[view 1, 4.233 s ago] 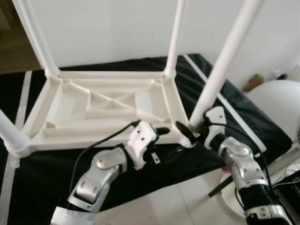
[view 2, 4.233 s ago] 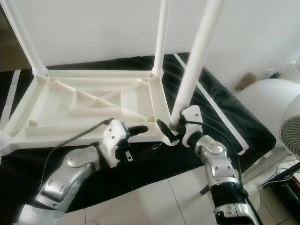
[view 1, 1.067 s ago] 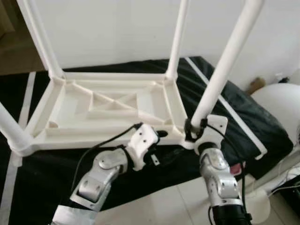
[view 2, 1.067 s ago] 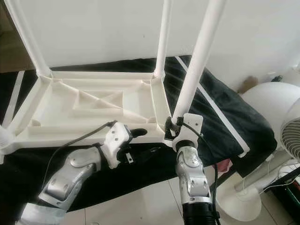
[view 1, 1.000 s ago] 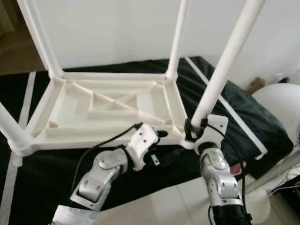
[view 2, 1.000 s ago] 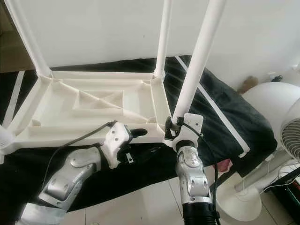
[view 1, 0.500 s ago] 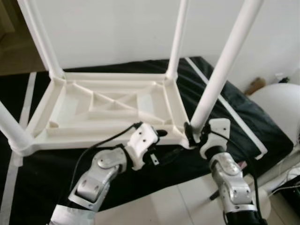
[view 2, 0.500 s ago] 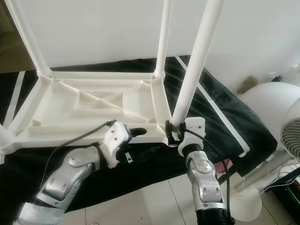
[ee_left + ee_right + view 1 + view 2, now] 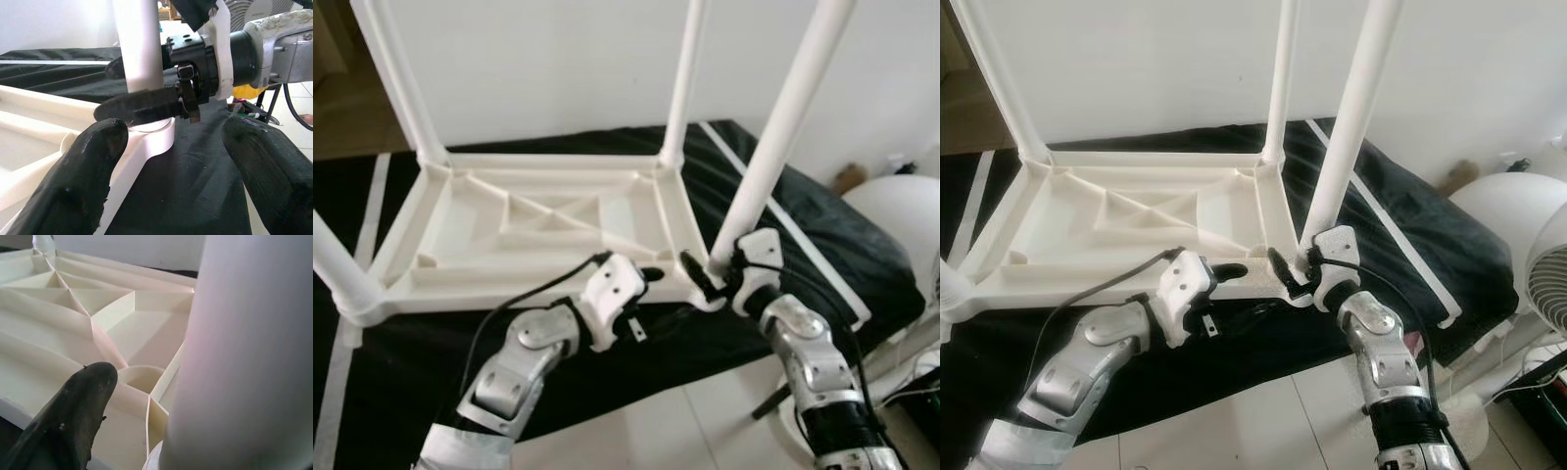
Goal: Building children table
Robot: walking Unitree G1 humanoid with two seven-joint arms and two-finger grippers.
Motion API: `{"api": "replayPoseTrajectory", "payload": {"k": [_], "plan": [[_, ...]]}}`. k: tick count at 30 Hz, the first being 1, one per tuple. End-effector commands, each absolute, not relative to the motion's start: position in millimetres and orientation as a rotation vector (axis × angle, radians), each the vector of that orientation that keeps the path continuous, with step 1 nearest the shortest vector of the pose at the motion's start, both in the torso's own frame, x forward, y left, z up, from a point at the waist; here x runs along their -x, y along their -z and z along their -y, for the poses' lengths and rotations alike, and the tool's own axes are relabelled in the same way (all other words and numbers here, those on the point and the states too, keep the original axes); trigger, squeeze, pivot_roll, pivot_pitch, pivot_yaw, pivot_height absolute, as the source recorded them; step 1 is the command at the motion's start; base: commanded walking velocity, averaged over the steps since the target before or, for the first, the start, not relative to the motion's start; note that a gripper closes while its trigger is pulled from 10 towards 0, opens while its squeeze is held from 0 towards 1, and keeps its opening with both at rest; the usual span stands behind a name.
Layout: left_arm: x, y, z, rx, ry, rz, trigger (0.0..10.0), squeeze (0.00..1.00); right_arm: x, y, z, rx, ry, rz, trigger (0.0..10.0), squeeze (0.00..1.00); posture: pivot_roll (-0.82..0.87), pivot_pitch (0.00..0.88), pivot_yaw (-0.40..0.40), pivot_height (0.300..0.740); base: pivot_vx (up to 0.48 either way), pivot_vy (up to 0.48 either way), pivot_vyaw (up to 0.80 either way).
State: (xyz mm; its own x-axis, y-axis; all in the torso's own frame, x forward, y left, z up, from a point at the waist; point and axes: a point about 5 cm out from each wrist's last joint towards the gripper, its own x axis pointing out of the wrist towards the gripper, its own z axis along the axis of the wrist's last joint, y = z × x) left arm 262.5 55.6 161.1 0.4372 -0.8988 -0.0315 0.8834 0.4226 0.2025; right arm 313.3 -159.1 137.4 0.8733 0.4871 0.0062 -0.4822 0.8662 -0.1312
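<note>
Nearest the camera: left gripper [image 9: 651,277] lying low at the near rim of the upturned white plastic children's table [image 9: 460,230], black fingers spread apart and clamped on nothing; one pad [image 9: 73,191] resting against or just short of the rim, contact not clear, the other over the black cloth [image 9: 195,161].

Just beyond and to the right: right gripper [image 9: 707,275] set at the foot of the near-right table leg [image 9: 773,147], one finger [image 9: 142,105] crossing the leg's base right above its corner socket [image 9: 151,134], the other mostly hidden behind the leg. Straddling the leg, jaws on either side of it; whether truly squeezing or only bracketing, cannot tell.

Key relation: leg rising from between the right jaws, long axis upright with a slight tilt up and to the right, running straight down into the socket. Clearly the nearer arm to that joint; left gripper just beside it along the rim, placed to steady the frame. Probably a matter of pressing or twisting along that axis to seat the leg, with risk of skewing if pushed sideways.

Farther back: ribbed underside of the tabletop, then the far-left leg [image 9: 396,78] and far-right leg [image 9: 683,83] upright in their corners, near-left leg [image 9: 333,269] at the left edge. All on the cloth spread over a table, white wall behind.
</note>
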Motion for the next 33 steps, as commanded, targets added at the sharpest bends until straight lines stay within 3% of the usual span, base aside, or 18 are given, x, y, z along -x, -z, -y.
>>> {"api": "replayPoseTrajectory", "payload": {"k": [1, 4, 5, 6, 8, 9, 18, 19, 20, 33], "plan": [[-264, -161, -56, -0.208, 1.104, 0.082, 10.0, 0.0, -315, -135, 159, 0.142, -0.54, 0.029, 10.0, 0.0, -0.02, 0.007, -0.031, 0.74, 0.0, 0.0, 0.0], [-264, -161, -57, -0.206, 1.099, 0.083, 10.0, 0.0, -316, -132, 161, 0.15, -0.553, 0.016, 10.0, 0.0, -0.02, 0.008, -0.033, 0.74, 0.0, 0.0, 0.0], [-264, -161, -58, -0.205, 1.097, 0.083, 10.0, 0.0, -316, -131, 162, 0.155, -0.56, 0.01, 5.1, 0.0, -0.02, 0.011, -0.032, 0.74, 0.0, 0.0, 0.0], [-265, -161, -58, -0.205, 1.096, 0.083, 10.0, 0.0, -317, -130, 164, 0.161, -0.562, 0.007, 4.7, 0.0, -0.02, 0.014, -0.033, 0.74, 0.0, 0.0, 0.0], [-265, -162, -58, -0.205, 1.095, 0.082, 10.0, 0.0, -317, -130, 165, 0.165, -0.566, 0.007, 4.9, 0.0, -0.02, 0.014, -0.033, 0.74, 0.0, 0.0, 0.0], [-265, -162, -58, -0.204, 1.094, 0.083, 10.0, 0.0, -317, -129, 166, 0.168, -0.568, 0.006, 0.0, 0.0, -0.02, 0.015, -0.03, 0.74, 0.0, 0.0, 0.0], [-266, -162, -57, -0.199, 1.091, 0.085, 10.0, 0.0, -317, -129, 171, 0.158, -0.567, 0.005, 0.0, 0.0, -0.02, 0.02, -0.03, 0.74, 0.0, 0.0, 0.0], [-266, -162, -57, -0.198, 1.091, 0.085, 10.0, 0.0, -317, -129, 173, 0.152, -0.557, 0.002, 2.8, 0.0, -0.02, 0.025, -0.029, 0.74, 0.0, 0.0, 0.0], [-265, -163, -57, -0.197, 1.091, 0.085, 10.0, 0.0, -317, -128, 174, 0.144, -0.548, -0.001, 10.0, 0.0, -0.02, 0.029, -0.03, 0.74, 0.0, 0.0, 0.0], [-263, -161, -58, -0.188, 1.084, 0.075, 10.0, 0.0, -321, -126, 179, 0.117, -0.374, 0.001, 10.0, 0.0, -0.02, 0.051, -0.033, 0.74, 0.0, 0.0, 0.0]]}}
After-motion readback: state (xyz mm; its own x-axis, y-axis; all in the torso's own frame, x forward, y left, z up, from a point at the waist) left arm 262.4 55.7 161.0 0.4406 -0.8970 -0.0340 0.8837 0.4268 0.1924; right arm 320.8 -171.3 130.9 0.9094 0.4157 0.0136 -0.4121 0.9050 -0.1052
